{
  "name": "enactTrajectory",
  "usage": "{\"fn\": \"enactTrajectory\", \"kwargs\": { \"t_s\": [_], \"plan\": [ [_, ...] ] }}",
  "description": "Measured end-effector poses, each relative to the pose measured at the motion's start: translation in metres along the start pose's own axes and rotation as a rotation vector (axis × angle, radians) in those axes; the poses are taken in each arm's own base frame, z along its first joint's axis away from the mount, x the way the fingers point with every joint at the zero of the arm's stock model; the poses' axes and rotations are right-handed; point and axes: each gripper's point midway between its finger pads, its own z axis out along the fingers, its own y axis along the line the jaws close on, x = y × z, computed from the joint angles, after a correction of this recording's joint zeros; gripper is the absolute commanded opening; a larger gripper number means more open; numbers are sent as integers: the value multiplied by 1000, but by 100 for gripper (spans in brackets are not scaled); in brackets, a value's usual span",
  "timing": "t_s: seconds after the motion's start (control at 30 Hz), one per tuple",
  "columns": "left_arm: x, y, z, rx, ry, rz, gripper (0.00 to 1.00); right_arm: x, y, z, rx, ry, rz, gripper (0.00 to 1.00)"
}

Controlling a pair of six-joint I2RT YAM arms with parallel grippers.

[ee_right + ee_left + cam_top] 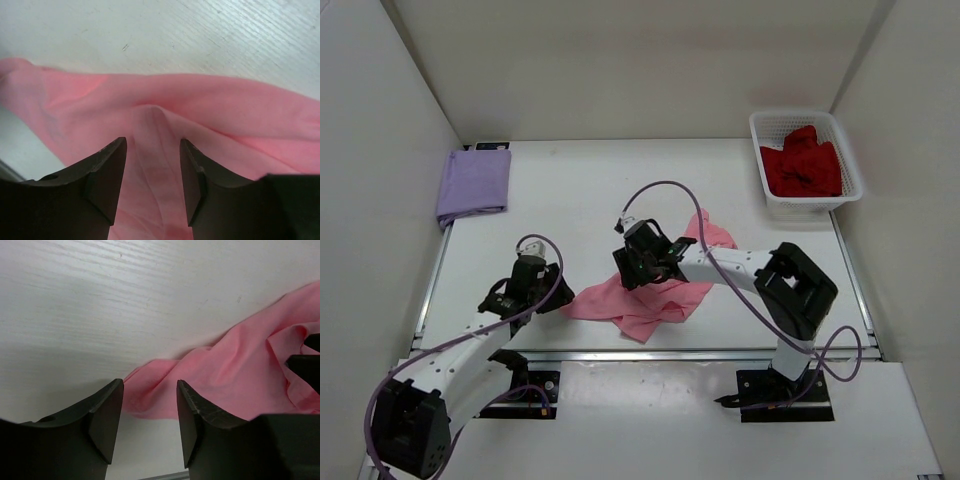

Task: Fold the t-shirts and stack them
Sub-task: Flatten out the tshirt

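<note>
The pink t-shirt (655, 300) lies crumpled at the table's middle front. My right gripper (635, 268) is over its middle. In the right wrist view that gripper (153, 145) stands open, with a raised ridge of the pink t-shirt (160, 165) running between its fingers. My left gripper (556, 293) is at the shirt's left tip. It (150, 390) is open over that tip, with the pink t-shirt's cloth between its fingertips. The lavender t-shirt (473, 182) lies folded at the far left. The dark red t-shirt (802, 166) sits bunched in the basket.
A white lattice basket (850, 160) stands at the far right corner, against the right wall. White walls enclose the table on the left, back and right. A metal rail (650, 352) runs along the table's front edge.
</note>
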Motion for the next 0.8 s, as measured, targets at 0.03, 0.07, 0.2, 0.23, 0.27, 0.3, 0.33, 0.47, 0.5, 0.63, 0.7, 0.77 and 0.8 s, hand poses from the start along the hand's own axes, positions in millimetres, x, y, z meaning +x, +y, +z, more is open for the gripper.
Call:
{"fn": "enactTrajectory", "kwargs": {
  "t_s": [0.03, 0.07, 0.2, 0.23, 0.27, 0.3, 0.33, 0.47, 0.5, 0.63, 0.7, 0.77, 0.8],
  "plan": [
    [2, 2, 1, -7, 8, -9, 56, 1, 0, 5, 9, 5, -13, 45],
    [5, 3, 2, -10, 20, -19, 57, 3, -1, 10, 21, 15, -23, 46],
    [22, 14, 4, -40, 66, -48, 64, 13, -6, 21, 61, 50, -58, 48],
    [24, 15, 4, -44, 72, -54, 64, 14, -7, 23, 68, 55, -63, 49],
    [23, 14, 4, -39, 69, -58, 64, 13, -8, 23, 74, 53, -67, 49],
    [23, 13, 3, -37, 66, -62, 65, 12, -7, 24, 80, 50, -76, 46],
    [24, 13, 3, -36, 68, -64, 64, 10, -7, 24, 89, 46, -85, 37],
    [27, 11, 5, -28, 73, -73, 51, 5, -10, 25, 126, 33, -110, 19],
    [28, 10, 7, -21, 72, -77, 47, 5, -11, 25, 134, 32, -109, 17],
    [30, 9, 10, -3, 68, -98, 23, 5, -12, 23, 145, 31, -107, 2],
    [32, 9, 10, -3, 72, -104, 14, 3, -13, 18, 148, 26, -101, 0],
    [32, 7, 9, 0, 73, -102, 6, -2, -13, 8, 150, 9, -96, 0],
    [30, 5, 8, 2, 73, -100, 4, -6, -14, 1, 152, -4, -91, 0]
  ]
}}
